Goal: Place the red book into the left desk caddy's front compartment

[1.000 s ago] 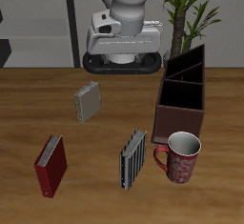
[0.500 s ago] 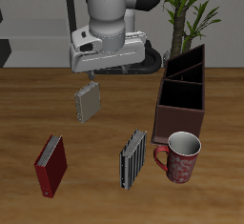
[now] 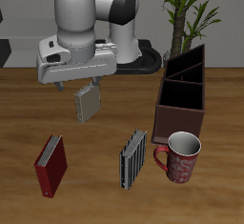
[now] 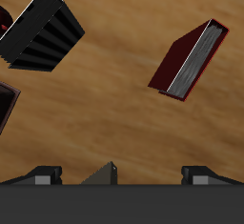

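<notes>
1. The gripper [image 3: 76, 83] hangs in the air with nothing between its fingers; the jaws are spread wide open.
2. It is above the grey book [image 3: 88, 101].
3. The red book [image 3: 51, 165] stands upright, nearer the table's front edge than the grey book (pale page edges showing in the wrist view).
4. The striped book [image 3: 132, 157] lies between the red book and the mug [image 3: 180, 157].
5. The left desk caddy [image 3: 181, 99] stands just behind the mug, well apart from the red book.

A wooden table [image 3: 19, 113] is seen; around the striped book [image 3: 132, 157] are laid the red book [image 3: 50, 165], grey book [image 3: 88, 101], mug [image 3: 179, 157] and left desk caddy [image 3: 183, 99]
</notes>
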